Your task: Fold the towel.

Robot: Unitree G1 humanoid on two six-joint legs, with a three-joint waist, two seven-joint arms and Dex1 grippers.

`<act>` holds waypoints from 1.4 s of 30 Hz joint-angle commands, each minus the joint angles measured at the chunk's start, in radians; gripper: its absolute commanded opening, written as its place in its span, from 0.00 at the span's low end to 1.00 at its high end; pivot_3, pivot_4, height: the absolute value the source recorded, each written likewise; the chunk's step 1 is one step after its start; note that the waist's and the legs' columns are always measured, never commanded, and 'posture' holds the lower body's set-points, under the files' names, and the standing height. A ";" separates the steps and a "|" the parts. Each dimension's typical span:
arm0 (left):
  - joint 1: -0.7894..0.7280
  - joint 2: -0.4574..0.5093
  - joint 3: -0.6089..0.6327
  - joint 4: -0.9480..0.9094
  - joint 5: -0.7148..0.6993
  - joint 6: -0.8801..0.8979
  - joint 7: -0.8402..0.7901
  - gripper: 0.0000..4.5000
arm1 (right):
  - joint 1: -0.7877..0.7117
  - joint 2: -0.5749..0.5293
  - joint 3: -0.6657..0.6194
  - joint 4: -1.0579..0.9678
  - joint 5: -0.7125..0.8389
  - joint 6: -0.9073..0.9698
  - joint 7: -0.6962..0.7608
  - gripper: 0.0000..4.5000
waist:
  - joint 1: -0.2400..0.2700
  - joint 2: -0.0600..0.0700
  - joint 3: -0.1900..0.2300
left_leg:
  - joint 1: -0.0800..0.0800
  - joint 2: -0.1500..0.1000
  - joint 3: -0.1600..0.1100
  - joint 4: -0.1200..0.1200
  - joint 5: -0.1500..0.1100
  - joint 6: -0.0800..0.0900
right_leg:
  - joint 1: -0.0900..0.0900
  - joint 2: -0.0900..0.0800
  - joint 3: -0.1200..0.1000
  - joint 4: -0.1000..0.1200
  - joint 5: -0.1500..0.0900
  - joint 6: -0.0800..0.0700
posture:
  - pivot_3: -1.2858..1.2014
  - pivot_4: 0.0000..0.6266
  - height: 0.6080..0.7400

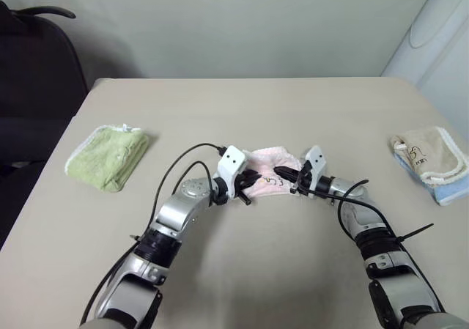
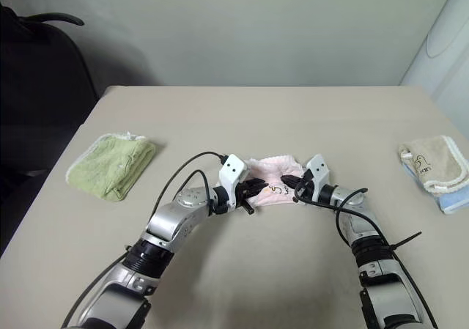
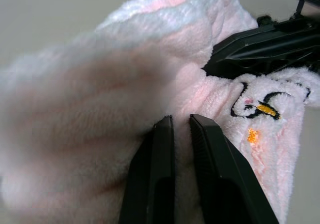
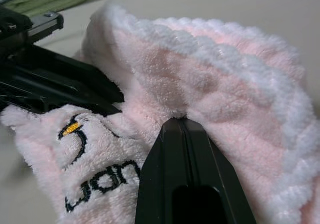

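Note:
The towel [image 1: 270,169] is pale pink terry with a white edge and an embroidered mark [image 3: 257,107]. It is bunched at the middle of the table, between my two grippers. My left gripper [image 1: 250,187] comes at the towel from its left. In the left wrist view the fingers [image 3: 160,149] stand almost together, pinching a fold of pink cloth. My right gripper [image 1: 286,176] is shut on the towel's right side, its tips pressed into the pile [image 4: 181,120]. The two grippers lie close together, with the marked part of the towel sagging between them.
A folded light green towel [image 1: 108,155] lies at the table's left side. A beige towel [image 1: 429,155] on a blue cloth [image 1: 445,190] lies at the right edge. A dark chair [image 1: 33,65] stands beyond the left edge of the table [image 1: 242,278].

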 commanded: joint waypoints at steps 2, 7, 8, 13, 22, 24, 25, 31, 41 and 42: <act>0.087 -0.016 0.167 -0.150 -0.113 0.016 -0.003 0.15 | 0.075 -0.051 -0.040 -0.113 0.003 -0.008 0.005 0.00 | 0.001 0.000 0.001 | 0.000 0.000 0.000 -0.001 0.000 0.000 | 0.000 0.000 0.000 -0.002 0.000 0.000 | 0.52 0.24 1.00; 0.154 -0.012 0.411 -0.356 -0.331 0.120 0.046 0.15 | 0.147 -0.093 -0.145 -0.352 0.141 0.093 0.004 0.00 | 0.006 -0.001 0.002 | -0.005 0.000 0.000 -0.001 0.008 -0.014 | -0.002 0.001 -0.001 -0.003 0.000 0.000 | 0.52 0.24 1.00; 0.168 0.002 0.456 -0.384 -0.369 0.140 0.051 0.15 | 0.159 -0.102 -0.162 -0.391 0.160 0.113 0.000 0.00 | 0.005 -0.002 0.002 | -0.006 0.000 0.001 -0.001 0.008 -0.014 | -0.003 0.001 -0.001 -0.004 0.000 0.000 | 0.52 0.24 1.00; 0.250 0.079 0.609 -0.400 -0.500 0.230 0.044 0.15 | 0.199 -0.167 -0.217 -0.509 0.212 0.194 -0.001 0.00 | 0.003 -0.003 0.003 | -0.005 0.000 0.003 -0.002 0.008 -0.014 | -0.003 0.002 0.000 -0.004 0.000 0.001 | 0.52 0.24 1.00; 0.240 0.054 0.642 -0.256 -0.708 0.464 0.089 0.58 | 0.146 -0.161 -0.218 -0.491 0.190 0.204 -0.030 0.57 | 0.006 -0.005 0.003 | -0.006 0.000 0.003 -0.002 0.008 -0.014 | -0.005 0.001 0.001 -0.003 0.000 0.001 | 0.52 0.24 1.00; 0.203 0.035 0.602 -0.207 -0.708 0.511 0.102 0.75 | 0.132 -0.147 -0.216 -0.475 0.183 0.182 -0.034 0.74 | 0.007 -0.005 0.004 | -0.006 0.000 0.003 -0.001 0.008 -0.014 | -0.006 0.001 0.001 -0.002 0.000 0.001 | 0.52 0.24 1.00; 0.186 0.027 0.580 -0.178 -0.696 0.526 0.104 0.84 | 0.127 -0.141 -0.214 -0.470 0.181 0.172 -0.035 0.74 | 0.008 -0.005 0.004 | -0.006 0.000 0.003 -0.001 0.008 -0.014 | -0.006 0.001 0.001 -0.002 0.000 0.001 | 0.52 0.24 1.00; 0.055 -0.018 0.492 0.046 -0.599 0.548 0.102 0.99 | 0.129 -0.109 -0.225 -0.503 0.189 0.149 -0.065 0.74 | 0.014 -0.005 0.003 | -0.006 -0.001 0.003 -0.001 0.008 -0.014 | -0.007 0.001 0.001 -0.001 0.000 0.002 | 0.52 0.24 1.00; -0.107 -0.116 0.335 0.216 -0.447 0.527 -0.036 0.99 | 0.161 -0.084 -0.225 -0.545 0.191 0.133 -0.115 0.74 | 0.057 -0.004 0.003 | -0.001 -0.015 -0.010 0.005 0.004 0.003 | 0.001 -0.008 -0.001 0.000 -0.005 0.012 | 0.52 0.24 1.00; -0.118 -0.126 0.318 0.223 -0.433 0.526 -0.052 0.99 | 0.162 -0.079 -0.223 -0.546 0.190 0.131 -0.120 0.74 | 0.060 -0.004 0.003 | -0.001 -0.017 -0.010 0.007 0.004 0.003 | 0.002 -0.009 -0.001 0.000 -0.005 0.013 | 0.52 0.24 1.00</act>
